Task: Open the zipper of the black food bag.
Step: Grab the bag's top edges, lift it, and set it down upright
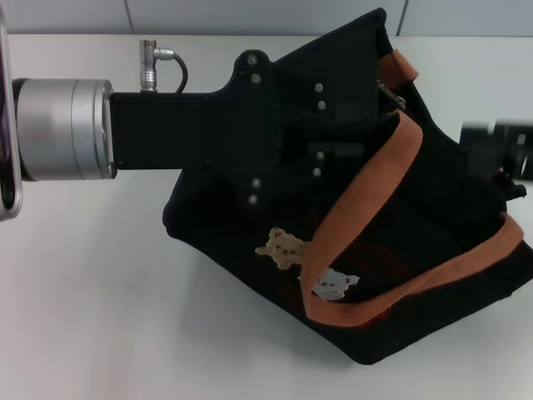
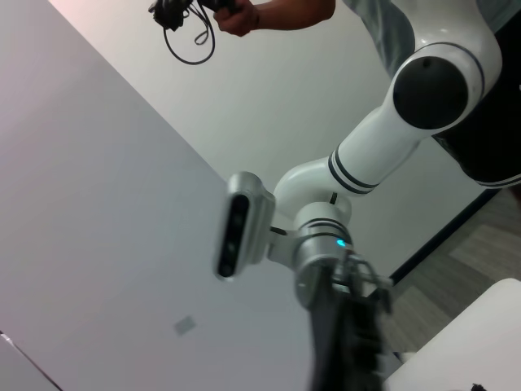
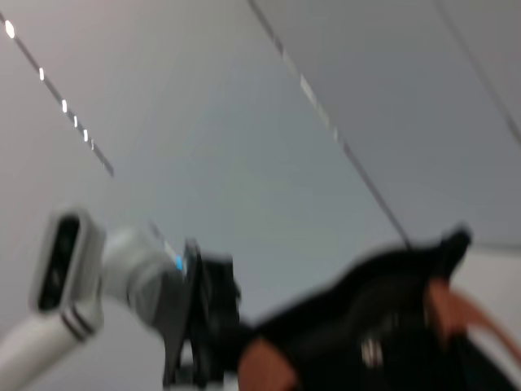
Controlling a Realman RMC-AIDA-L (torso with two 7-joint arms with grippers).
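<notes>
The black food bag (image 1: 416,250) lies tilted on the white table, its two orange-brown handles (image 1: 366,208) draped across it and bear patches (image 1: 281,247) on the side facing me. My left gripper (image 1: 350,154) reaches in from the left and sits against the bag's top rim, black on black. A small silver piece (image 1: 386,90) shows at the rim by the far handle, probably the zipper pull; it also glints in the right wrist view as a silver speck (image 3: 370,352). My right gripper (image 1: 498,150) hovers at the bag's right end, blurred.
The white table (image 1: 100,292) spreads out to the left and in front of the bag. A grey wall runs behind it. In the left wrist view, a person's hand (image 2: 244,16) holds a black cable above my right arm (image 2: 366,163).
</notes>
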